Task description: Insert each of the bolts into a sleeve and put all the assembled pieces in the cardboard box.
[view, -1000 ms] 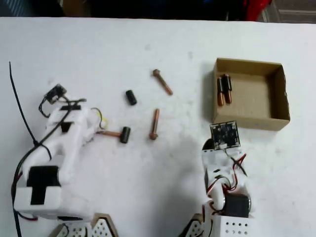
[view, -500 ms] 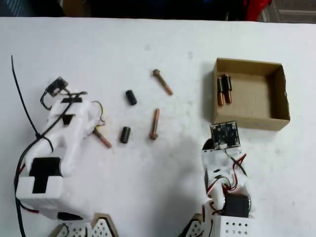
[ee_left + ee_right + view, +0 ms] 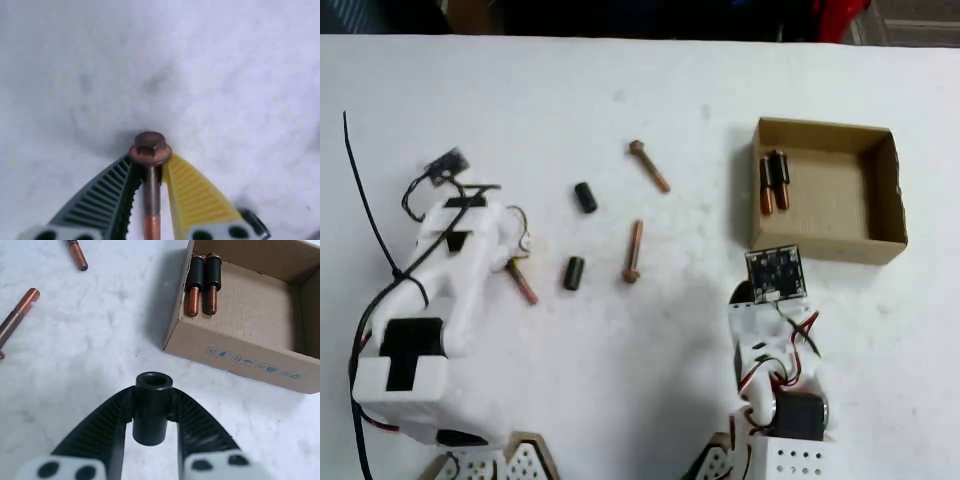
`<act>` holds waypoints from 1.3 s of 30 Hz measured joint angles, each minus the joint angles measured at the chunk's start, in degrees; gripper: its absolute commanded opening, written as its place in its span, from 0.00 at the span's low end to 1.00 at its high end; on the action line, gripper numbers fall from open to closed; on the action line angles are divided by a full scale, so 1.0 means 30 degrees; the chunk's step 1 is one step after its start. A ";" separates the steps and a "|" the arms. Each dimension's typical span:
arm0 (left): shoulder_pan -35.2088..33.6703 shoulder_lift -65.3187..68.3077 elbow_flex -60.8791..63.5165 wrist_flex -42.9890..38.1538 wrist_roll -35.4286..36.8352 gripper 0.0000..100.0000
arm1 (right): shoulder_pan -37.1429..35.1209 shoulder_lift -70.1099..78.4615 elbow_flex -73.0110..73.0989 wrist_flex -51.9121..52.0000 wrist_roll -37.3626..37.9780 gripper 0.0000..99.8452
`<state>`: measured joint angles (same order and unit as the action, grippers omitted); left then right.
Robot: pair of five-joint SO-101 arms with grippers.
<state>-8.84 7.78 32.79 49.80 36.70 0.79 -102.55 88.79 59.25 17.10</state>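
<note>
My left gripper [image 3: 150, 164] is shut on a copper bolt [image 3: 151, 197] just below its hex head, over bare table. In the high view this bolt [image 3: 521, 281] lies slanted at the left gripper [image 3: 514, 266], a short way left of a loose black sleeve [image 3: 574, 272]. A second sleeve [image 3: 584, 197] and two free bolts [image 3: 649, 166] [image 3: 633, 251] lie mid-table. My right gripper [image 3: 152, 401] is shut on an upright black sleeve [image 3: 152, 412], in front of the cardboard box [image 3: 235, 357]. Two assembled pieces [image 3: 202, 285] lie in the box [image 3: 828, 248].
A thin black cable [image 3: 360, 210] trails from the left arm across the table's left side. The right arm [image 3: 775, 350] stands just in front of the box's near wall. Bare white table lies behind the parts and between the arms.
The left gripper drew its bolt back from the nearer sleeve and swung it from level to slanted. That sleeve stayed on the table. The right arm has not moved.
</note>
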 measured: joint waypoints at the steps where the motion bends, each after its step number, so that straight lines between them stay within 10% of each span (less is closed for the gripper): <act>1: -0.0029 0.0000 0.0000 0.0000 -0.0938 0.05 | 0.0000 0.0000 0.0000 0.0000 0.0000 0.02; 18: -0.0088 0.0059 -0.1289 0.2344 -1.1048 0.02 | 0.0000 0.0000 0.0000 0.0000 0.0000 0.02; 30: 0.2462 0.0059 -0.4190 0.7736 -1.3333 0.02 | 0.0000 0.0000 0.0000 0.0000 0.0000 0.02; 39: 0.3634 -0.2491 -0.4337 0.9172 -1.3421 0.02 | -0.4220 0.0000 0.0029 -0.0234 -0.0029 0.02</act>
<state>2.07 0.31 19.78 77.32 -3.56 -11.87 -102.55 88.88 58.55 17.01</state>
